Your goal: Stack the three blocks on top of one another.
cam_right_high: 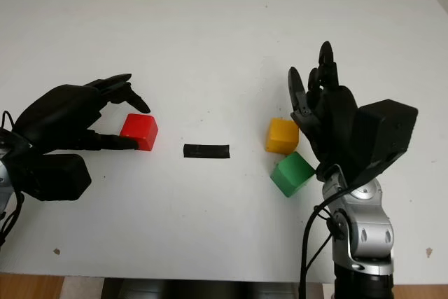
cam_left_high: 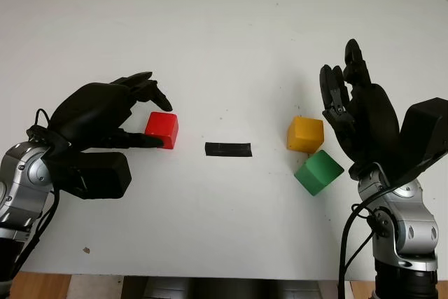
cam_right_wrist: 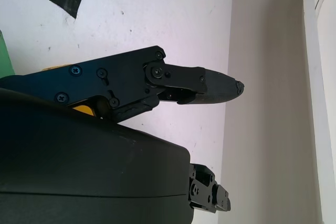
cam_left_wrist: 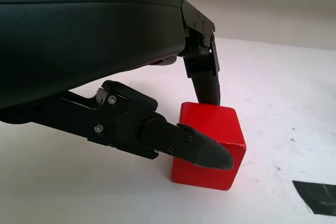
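A red block (cam_left_high: 162, 128) sits on the white table (cam_left_high: 210, 47) at the left. My left hand (cam_left_high: 166, 124) is curled around it. In the left wrist view the thumb (cam_left_wrist: 199, 148) lies against the near face of the red block (cam_left_wrist: 218, 124) and a finger (cam_left_wrist: 205, 77) comes down on its far edge. A yellow block (cam_left_high: 306, 134) and a green block (cam_left_high: 318, 171) stand close together at the right, corner to corner. My right hand (cam_left_high: 339, 78) is open and upright just right of them, holding nothing.
A short strip of black tape (cam_left_high: 227, 150) lies on the table between the red block and the other two. The table's front edge runs close to both forearms.
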`<state>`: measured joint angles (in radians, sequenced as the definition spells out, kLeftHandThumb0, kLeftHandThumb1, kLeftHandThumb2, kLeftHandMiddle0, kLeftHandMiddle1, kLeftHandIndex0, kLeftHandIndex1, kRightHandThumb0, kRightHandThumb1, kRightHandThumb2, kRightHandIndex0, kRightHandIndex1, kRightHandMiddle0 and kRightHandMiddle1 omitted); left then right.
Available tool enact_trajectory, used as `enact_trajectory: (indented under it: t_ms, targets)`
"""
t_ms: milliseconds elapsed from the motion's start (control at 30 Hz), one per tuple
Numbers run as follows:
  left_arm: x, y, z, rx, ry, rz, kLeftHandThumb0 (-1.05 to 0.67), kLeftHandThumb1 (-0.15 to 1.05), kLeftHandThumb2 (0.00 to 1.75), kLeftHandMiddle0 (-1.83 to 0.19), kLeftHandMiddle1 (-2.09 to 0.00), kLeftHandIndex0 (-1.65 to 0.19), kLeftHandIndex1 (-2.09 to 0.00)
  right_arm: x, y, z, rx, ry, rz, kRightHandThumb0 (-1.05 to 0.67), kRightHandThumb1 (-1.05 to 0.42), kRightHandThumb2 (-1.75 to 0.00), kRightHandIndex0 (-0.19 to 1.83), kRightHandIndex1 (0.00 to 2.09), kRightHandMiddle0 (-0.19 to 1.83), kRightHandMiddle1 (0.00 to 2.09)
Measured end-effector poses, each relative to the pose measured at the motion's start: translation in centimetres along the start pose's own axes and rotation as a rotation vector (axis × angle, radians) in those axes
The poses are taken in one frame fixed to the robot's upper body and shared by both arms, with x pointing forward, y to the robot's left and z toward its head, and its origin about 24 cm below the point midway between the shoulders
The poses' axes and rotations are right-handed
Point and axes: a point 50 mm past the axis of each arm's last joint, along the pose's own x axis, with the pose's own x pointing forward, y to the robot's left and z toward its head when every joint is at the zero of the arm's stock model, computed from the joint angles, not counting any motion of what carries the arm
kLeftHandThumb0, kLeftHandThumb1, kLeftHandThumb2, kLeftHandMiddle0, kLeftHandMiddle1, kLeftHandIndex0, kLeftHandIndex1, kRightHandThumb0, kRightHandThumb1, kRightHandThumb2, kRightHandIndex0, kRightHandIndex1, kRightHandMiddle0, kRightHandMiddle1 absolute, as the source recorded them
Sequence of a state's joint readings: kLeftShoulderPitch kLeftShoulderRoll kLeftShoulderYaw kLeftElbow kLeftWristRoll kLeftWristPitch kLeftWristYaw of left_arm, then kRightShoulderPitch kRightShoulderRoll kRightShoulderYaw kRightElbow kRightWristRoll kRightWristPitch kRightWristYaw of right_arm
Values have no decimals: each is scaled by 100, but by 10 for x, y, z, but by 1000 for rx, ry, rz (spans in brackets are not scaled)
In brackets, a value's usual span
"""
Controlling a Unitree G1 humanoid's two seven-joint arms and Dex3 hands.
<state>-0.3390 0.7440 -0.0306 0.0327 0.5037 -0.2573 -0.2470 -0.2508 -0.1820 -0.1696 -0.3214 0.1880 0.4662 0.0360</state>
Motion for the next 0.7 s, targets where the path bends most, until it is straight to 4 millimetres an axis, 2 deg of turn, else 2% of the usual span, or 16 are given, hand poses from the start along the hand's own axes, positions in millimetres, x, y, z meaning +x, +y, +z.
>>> enact_trajectory:
  t_ms: [267, 700]
  targets:
    - [0, -4, -3, -39, -6, 16, -50, 105, 6, -30, -8, -24, -145, 1, 0, 2, 1, -7, -6, -55, -105, -46, -19, 0, -19, 0]
    - [0, -4, -2, 15, -20, 20, -47, 105, 8, -28, -6, -22, -148, 1, 0, 2, 6, -7, -9, -55, -105, -45, -19, 0, -19, 0]
